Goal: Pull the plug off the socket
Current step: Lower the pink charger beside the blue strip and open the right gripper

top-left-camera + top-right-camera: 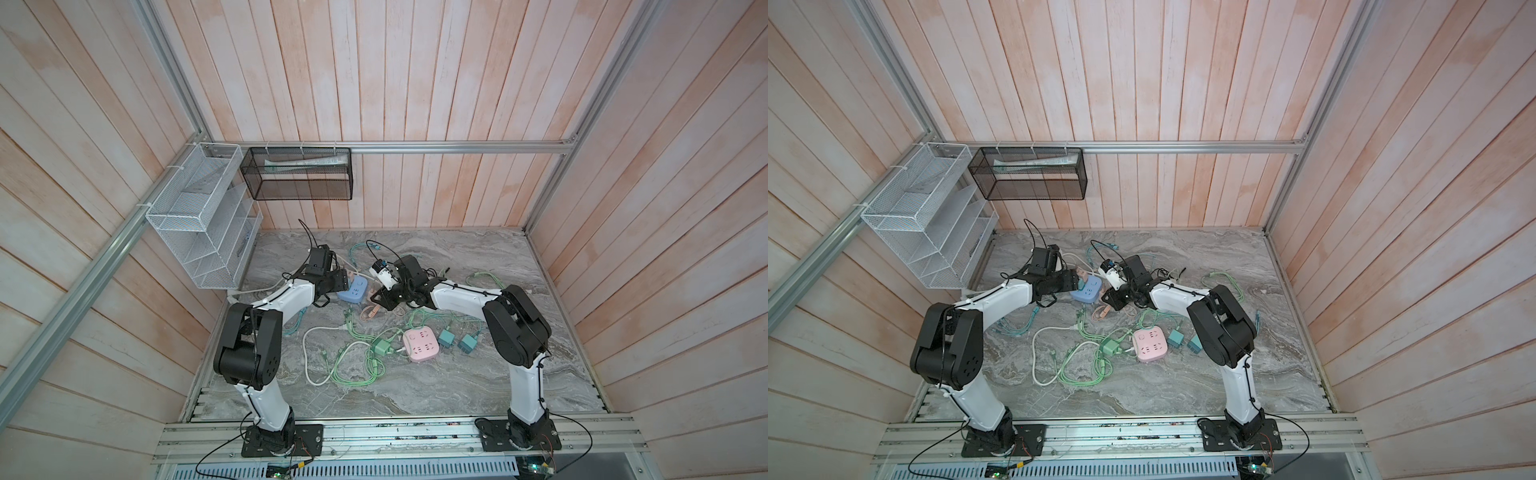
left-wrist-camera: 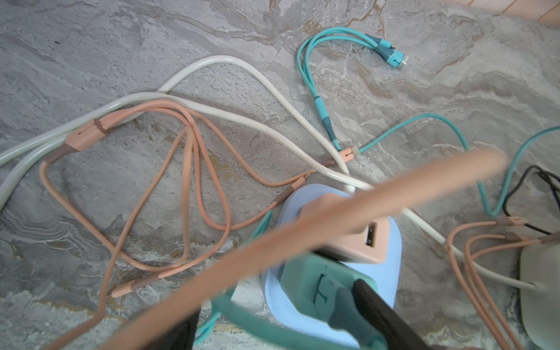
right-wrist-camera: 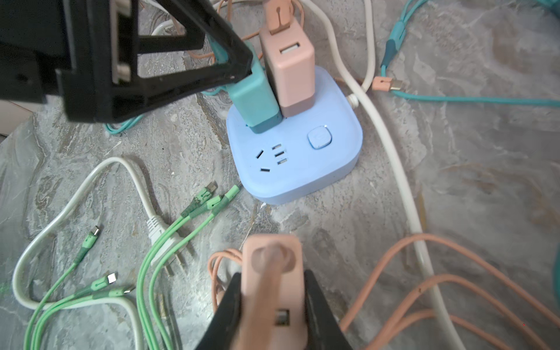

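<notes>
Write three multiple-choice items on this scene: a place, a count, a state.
1. Where is the teal adapter? A) plugged into the blue power strip B) in the wall basket C) loose on the table
2. How many adapters are plugged into that strip? A) one B) three C) two
3. The right gripper is: A) open, empty B) shut on a loose pink adapter C) shut on a white cable
Key: 1 A, it stands in the strip beside the plugged pink adapter; 2 C, teal and pink only; 3 B, its fingers clamp the adapter's sides.
</notes>
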`<act>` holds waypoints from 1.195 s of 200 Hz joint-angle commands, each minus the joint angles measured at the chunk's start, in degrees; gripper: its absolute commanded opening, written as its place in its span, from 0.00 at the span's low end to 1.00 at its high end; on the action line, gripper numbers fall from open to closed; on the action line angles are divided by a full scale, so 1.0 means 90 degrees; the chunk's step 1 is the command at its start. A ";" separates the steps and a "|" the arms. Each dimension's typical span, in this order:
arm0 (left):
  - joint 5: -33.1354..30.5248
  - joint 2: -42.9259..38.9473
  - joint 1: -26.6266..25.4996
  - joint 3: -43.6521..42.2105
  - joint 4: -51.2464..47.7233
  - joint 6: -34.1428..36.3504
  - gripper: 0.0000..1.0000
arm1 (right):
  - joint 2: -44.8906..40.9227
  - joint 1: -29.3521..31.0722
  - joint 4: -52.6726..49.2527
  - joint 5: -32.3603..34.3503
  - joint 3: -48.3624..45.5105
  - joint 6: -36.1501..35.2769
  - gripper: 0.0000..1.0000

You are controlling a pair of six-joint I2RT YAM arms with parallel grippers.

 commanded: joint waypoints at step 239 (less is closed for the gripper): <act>-0.0402 -0.0331 -0.0187 -0.0354 -0.0791 0.0280 0.83 | 0.0479 -0.0231 -0.1284 0.0403 0.1114 0.0137 0.47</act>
